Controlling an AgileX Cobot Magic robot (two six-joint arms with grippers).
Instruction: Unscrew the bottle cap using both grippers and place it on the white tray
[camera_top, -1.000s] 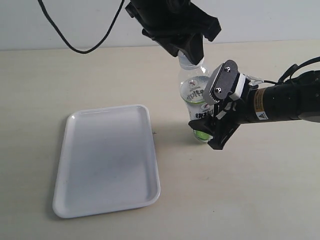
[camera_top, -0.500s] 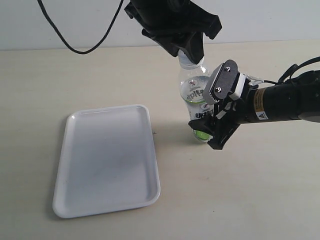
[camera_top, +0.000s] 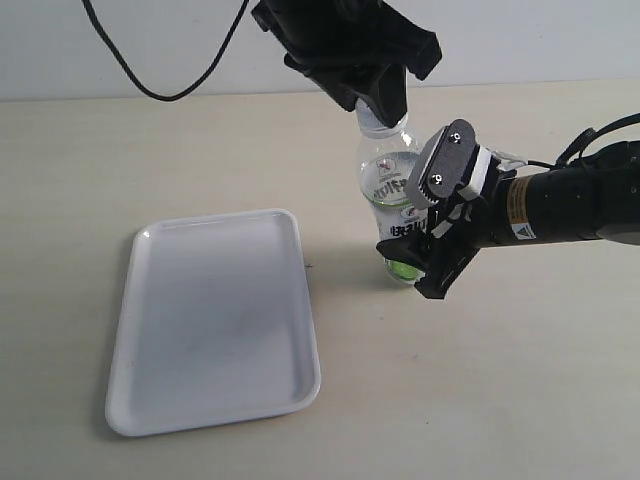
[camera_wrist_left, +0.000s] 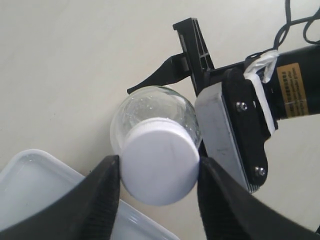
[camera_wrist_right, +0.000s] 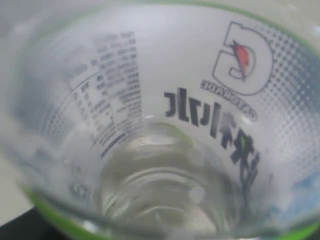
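Beyond the white tray (camera_top: 306, 300) rim, left hand (camera_wrist_left: 160, 172) tight on bottle cap (camera_wrist_left: 157, 161), right hand (camera_top: 412, 222) tight on bottle (camera_top: 383, 175).

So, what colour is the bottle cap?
The bottle cap is white; left wrist view shows it best.

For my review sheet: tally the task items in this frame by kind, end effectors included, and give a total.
bottle: 1
bottle cap: 1
white tray: 1
end effector: 2 (left end effector, right end effector)
Total: 5
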